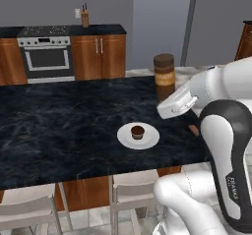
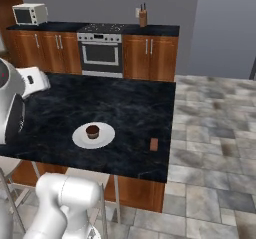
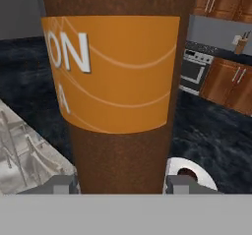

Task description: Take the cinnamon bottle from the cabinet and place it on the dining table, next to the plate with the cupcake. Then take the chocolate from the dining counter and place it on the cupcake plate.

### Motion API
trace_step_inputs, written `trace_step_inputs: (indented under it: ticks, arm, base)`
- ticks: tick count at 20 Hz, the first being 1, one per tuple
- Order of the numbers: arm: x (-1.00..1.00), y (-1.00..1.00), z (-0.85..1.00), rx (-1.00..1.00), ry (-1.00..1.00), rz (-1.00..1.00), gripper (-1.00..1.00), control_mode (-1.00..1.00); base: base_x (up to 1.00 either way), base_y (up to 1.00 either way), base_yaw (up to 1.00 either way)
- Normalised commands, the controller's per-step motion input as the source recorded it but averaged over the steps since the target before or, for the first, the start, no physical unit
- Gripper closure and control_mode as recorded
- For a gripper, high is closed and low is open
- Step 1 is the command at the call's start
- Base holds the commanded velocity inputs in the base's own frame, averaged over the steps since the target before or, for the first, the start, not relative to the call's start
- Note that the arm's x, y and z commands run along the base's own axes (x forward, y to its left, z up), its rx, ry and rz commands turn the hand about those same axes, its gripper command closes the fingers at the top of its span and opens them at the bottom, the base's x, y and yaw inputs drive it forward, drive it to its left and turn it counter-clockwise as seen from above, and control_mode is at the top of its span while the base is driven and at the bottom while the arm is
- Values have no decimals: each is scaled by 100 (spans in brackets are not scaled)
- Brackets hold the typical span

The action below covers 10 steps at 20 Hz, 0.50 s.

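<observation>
Brown cinnamon bottle (image 1: 164, 75) clamped upright in gripper (image 3: 120, 184), above dark dining table (image 1: 59, 121), on near side of cupcake plate (image 1: 138, 136). Best lowered level, base flat beside plate, clear of chocolate (image 2: 154, 144) near right edge.

Left base view: looked forward and down from behind the arm's left side, across the dark marble surface (image 1: 59, 126) toward the oven (image 1: 47, 57) and wooden cabinets on the far wall; moderately distant. Right base view: looked forward and down from behind the arm's right side over the same surface (image 2: 120, 108), taking in tiled floor (image 2: 215, 133) on the right. Shared by both: the surface, the white plate (image 1: 147, 139) (image 2: 80, 138) with the cupcake (image 1: 138, 132) (image 2: 92, 131), the oven (image 2: 101, 54), the knife block (image 1: 84, 17) (image 2: 143, 17). Hand view: sat very close against the brown cinnamon bottle (image 3: 118, 81), aimed along the end effector (image 3: 120, 184), with the plate (image 3: 197, 172) and oven (image 3: 194, 69) seen beyond.
</observation>
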Motion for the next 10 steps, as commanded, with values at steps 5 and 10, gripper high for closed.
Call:
trace_step_inputs:
  ticks: [5, 10]
  arm:
    - [29, 33, -25, -3, 1, -58, 100, -100]
    - [11, 27, -26, -1, 1, -42, 100, -100]
  base:
    - [0, 0, 0]
    - [0, 0, 0]
